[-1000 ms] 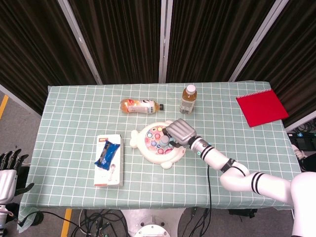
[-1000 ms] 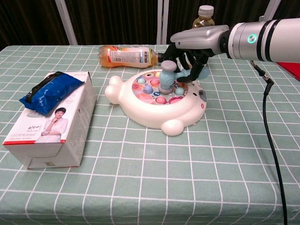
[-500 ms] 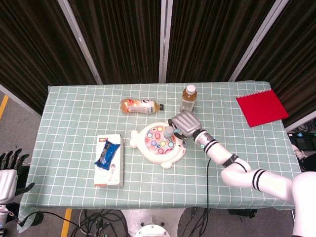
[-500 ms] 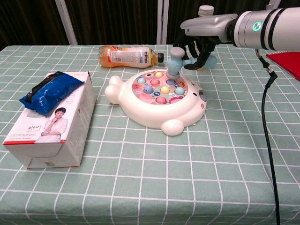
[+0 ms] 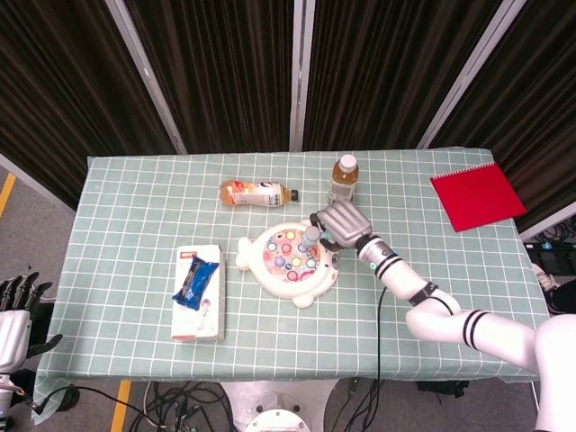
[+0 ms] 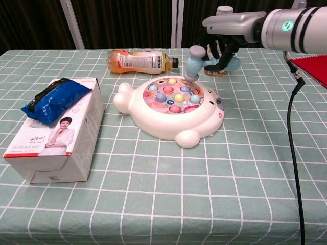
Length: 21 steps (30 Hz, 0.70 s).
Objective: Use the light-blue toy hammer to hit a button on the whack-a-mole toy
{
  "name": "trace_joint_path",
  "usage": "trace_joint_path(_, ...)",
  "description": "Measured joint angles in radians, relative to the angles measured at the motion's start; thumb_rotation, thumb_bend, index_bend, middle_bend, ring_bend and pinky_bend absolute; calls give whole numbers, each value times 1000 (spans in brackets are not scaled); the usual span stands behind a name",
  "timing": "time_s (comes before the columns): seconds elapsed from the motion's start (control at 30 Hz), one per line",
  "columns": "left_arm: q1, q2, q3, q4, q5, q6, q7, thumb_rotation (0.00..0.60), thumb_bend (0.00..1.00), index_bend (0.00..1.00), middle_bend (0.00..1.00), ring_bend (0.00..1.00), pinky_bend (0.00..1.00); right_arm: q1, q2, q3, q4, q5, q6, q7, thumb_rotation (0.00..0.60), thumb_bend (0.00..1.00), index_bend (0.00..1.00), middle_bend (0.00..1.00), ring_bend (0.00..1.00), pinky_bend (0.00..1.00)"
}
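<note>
Light-blue toy hammer [image 6: 194,57] hangs over the far right rim of the white, bear-shaped plastic whack-a-mole toy [image 6: 171,109], its head tilted down toward the coloured round buttons [image 6: 173,94] and clear of them in the chest view; the toy sits near the middle of the green checked surface [image 6: 168,194].

At the far left, off the near left corner of the surface, the left hand [image 5: 16,315] is held above surface level with its dark fingers [image 5: 20,288] apart and holding nothing. On the near left part of the surface lies a white cardboard box printed with a woman's picture [image 6: 59,138], and a blue foil packet [image 6: 51,99] rests on top of it. Toward the far edge, an orange-labelled plastic bottle [image 6: 140,59] lies on its side, just behind the toy. To its right, the right hand [image 6: 225,38] grips the hammer's handle, fingers clamped round it, in front of an upright bottle with a white cap [image 5: 343,180]. A red notebook [image 5: 477,195] lies at the far right corner.
</note>
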<state>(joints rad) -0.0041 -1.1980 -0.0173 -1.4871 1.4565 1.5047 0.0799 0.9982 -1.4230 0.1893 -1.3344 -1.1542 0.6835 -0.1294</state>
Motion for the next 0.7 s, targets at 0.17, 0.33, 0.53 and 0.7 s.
trace_joint_path(0.17,-4,2,-1,-3,6,-1,2,600,0,171,66,0,0,-86,55,-37,-32,-26,59,42,600,494,750,638,515,636)
trace_joint_path(0.33,-9,4,-1,-12,11,-4,10,600,0,171,66,0,0,-145,53,-78,7,-48,76,122,600,494,731,618,513,622)
trace_joint_path(0.53,-9,11,-2,-27,9,-2,22,600,0,170,66,0,0,-185,4,-106,120,-99,77,230,600,481,697,580,484,558)
trace_joint_path(0.7,-8,10,0,-31,10,-3,26,600,0,170,66,0,0,-206,-48,-120,200,-147,85,285,600,411,638,525,423,488)
